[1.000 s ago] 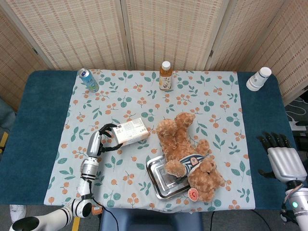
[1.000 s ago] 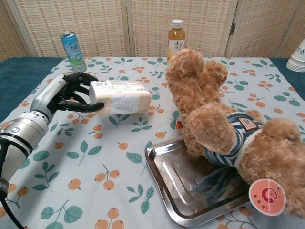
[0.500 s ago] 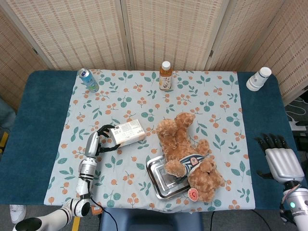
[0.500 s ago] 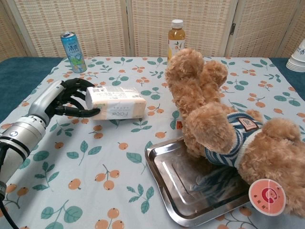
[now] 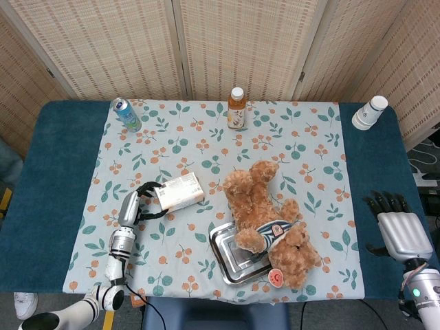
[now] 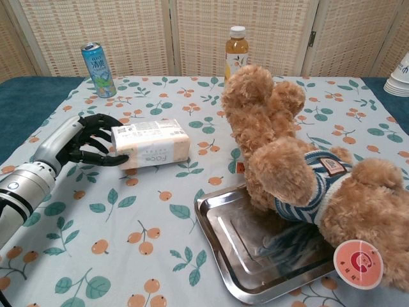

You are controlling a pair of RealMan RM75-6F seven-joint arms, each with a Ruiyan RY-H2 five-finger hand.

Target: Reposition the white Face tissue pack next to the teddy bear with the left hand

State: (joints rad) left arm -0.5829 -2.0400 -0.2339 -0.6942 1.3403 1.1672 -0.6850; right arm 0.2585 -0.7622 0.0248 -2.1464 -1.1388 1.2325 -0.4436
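Note:
The white Face tissue pack [image 5: 180,192] [image 6: 150,144] lies low on the floral cloth, a short gap left of the teddy bear [image 5: 268,220] [image 6: 307,173]. My left hand [image 5: 141,203] [image 6: 86,144] is at the pack's left end, with fingers at the far corner and the thumb at the near one. The bear lies on its back, partly on a steel tray [image 5: 230,258] [image 6: 255,256]. My right hand [image 5: 401,230] hovers at the table's right edge with its fingers spread and nothing in them.
A blue can [image 5: 126,114] [image 6: 98,61] stands at the back left and a tea bottle [image 5: 236,108] [image 6: 236,48] at the back centre. Stacked paper cups [image 5: 369,113] [image 6: 399,77] stand at the back right. Blue table margins flank the cloth.
The left hand and the tissue pack have come down and drifted left, slightly away from the bear; the pack now sits low on the cloth. The right hand barely moved.

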